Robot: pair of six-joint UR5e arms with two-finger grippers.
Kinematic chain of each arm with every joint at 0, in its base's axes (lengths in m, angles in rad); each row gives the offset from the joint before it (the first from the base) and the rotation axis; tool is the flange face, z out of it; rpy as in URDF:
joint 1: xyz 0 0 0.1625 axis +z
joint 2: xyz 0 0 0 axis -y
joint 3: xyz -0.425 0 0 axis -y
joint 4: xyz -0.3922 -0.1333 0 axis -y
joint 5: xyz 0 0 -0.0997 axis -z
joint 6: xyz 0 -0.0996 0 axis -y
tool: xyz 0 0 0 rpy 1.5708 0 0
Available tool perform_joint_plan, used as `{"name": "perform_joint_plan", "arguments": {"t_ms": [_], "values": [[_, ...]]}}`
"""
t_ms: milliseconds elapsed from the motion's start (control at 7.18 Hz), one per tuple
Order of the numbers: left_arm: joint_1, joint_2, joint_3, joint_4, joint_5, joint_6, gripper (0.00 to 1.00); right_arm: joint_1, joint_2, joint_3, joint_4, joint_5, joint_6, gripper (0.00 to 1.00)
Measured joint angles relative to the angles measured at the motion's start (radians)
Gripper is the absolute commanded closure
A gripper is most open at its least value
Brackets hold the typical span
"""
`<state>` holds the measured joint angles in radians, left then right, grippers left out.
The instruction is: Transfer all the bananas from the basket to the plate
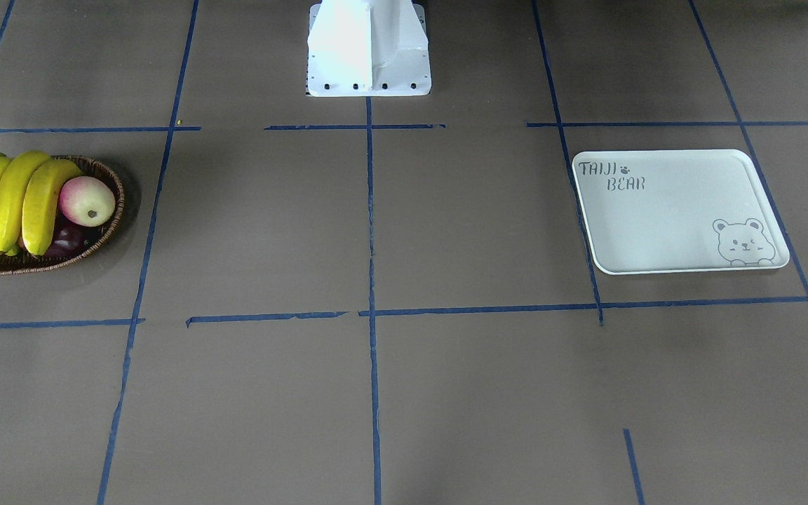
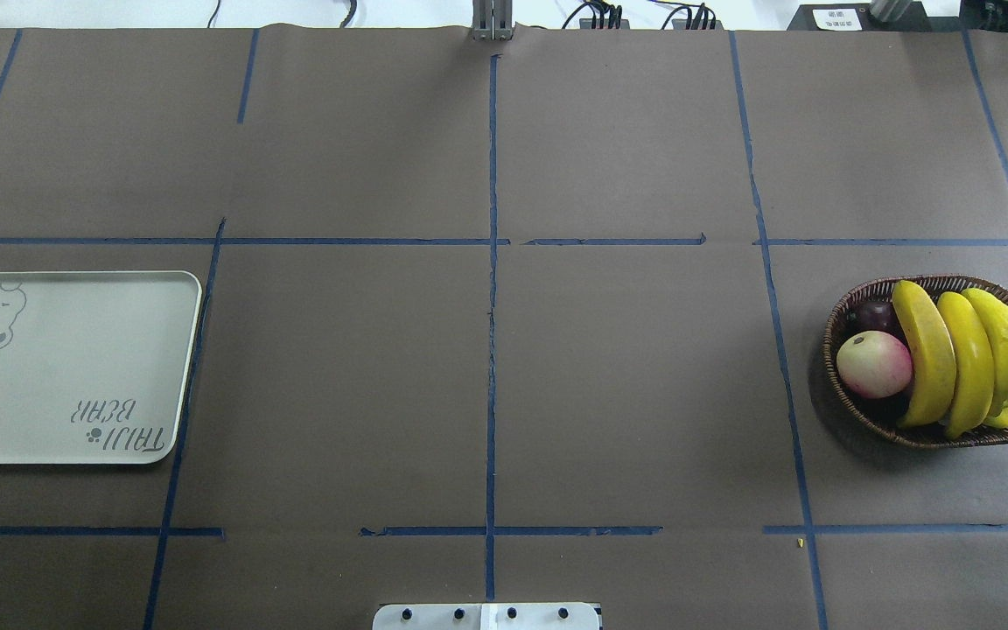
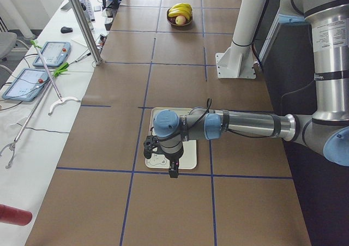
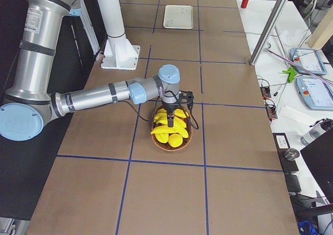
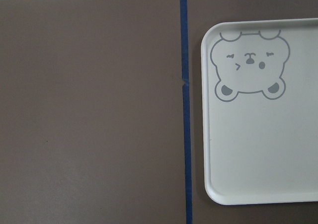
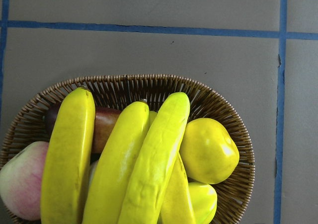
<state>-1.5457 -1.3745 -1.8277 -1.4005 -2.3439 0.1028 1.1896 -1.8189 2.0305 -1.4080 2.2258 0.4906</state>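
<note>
Bright yellow and glossy, four bananas [image 2: 968, 363] are seen lying side by side in the wicker basket [image 6: 149, 82], packed so that each touches the next. A pink-red apple [image 2: 874, 363] and a dark purple fruit [image 2: 871, 315] are wedged at one end, and two plumper yellow fruits [image 6: 208, 149] at the other. The white tray [image 1: 677, 210] is set well apart, on the far side of the table, with nothing on it.

The right gripper [image 4: 171, 118] is held above the basket and the left gripper [image 3: 163, 161] above the tray. Whether either pincer is spread or pressed together cannot be told, since both are shown only small, from the side.

The bananas are judged to be light and stiff, with a smooth skin that may slip under the pads. A hold is best taken across the middle of the curve, where the body is thickest and the weight is balanced, not at the tapering tips. The banana lying highest in the pile should be taken first. Little room is left between neighbours, so a finger pushed down may nudge the next banana or roll the round fruits
</note>
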Motion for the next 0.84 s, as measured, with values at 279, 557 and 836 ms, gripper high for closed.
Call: {"name": "perform_joint_plan", "arguments": {"t_ms": [279,557,836], "values": [[0.001,0.0,0.001,0.0,0.001,0.0,0.0,-0.076,0.002,-0.021,0.017,-0.062,0.058,0.1],[0.001,0.0,0.002,0.0,0.0,0.0,0.0,-0.134,0.006,-0.035,0.019,-0.111,0.086,0.1],[0.001,0.0,0.002,0.001,0.0,0.0,0.0,-0.154,0.007,-0.042,0.02,-0.125,0.088,0.14]]}}
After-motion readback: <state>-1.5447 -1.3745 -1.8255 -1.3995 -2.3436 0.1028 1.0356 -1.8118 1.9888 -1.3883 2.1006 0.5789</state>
